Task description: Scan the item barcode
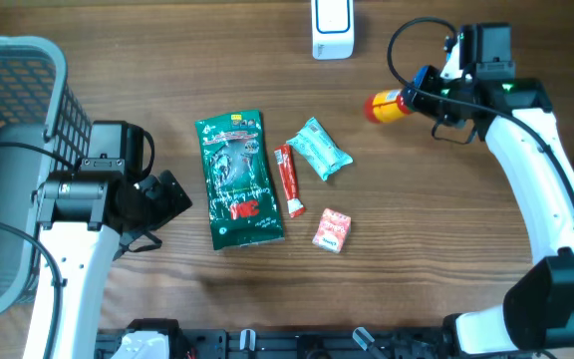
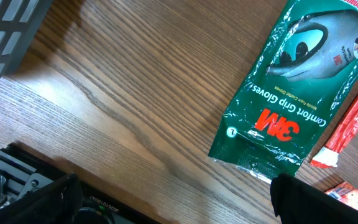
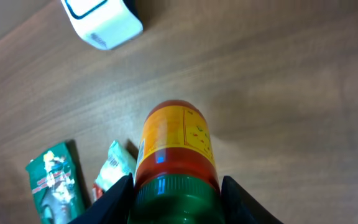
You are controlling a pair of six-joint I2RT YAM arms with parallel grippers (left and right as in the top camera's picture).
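Note:
A bottle [image 1: 389, 106] with a yellow and red label and a green cap is held sideways above the back right of the table. My right gripper [image 1: 422, 95] is shut on its cap end. The right wrist view has the bottle [image 3: 176, 140] pointing away from the camera, with both fingers of the right gripper [image 3: 176, 193] pressed against the cap. The white scanner [image 1: 332, 28] stands at the back edge, and it is the white scanner [image 3: 101, 22] ahead and to the left of the bottle. My left gripper [image 1: 167, 199] is open over bare wood, left of the green glove packet [image 1: 239, 179].
A red stick packet [image 1: 289, 179], a teal packet [image 1: 319, 150] and a small red and white packet [image 1: 333, 230] lie mid-table. A grey basket [image 1: 18, 150] fills the left side. The green glove packet [image 2: 291, 93] lies just to the right of the left gripper [image 2: 176, 202].

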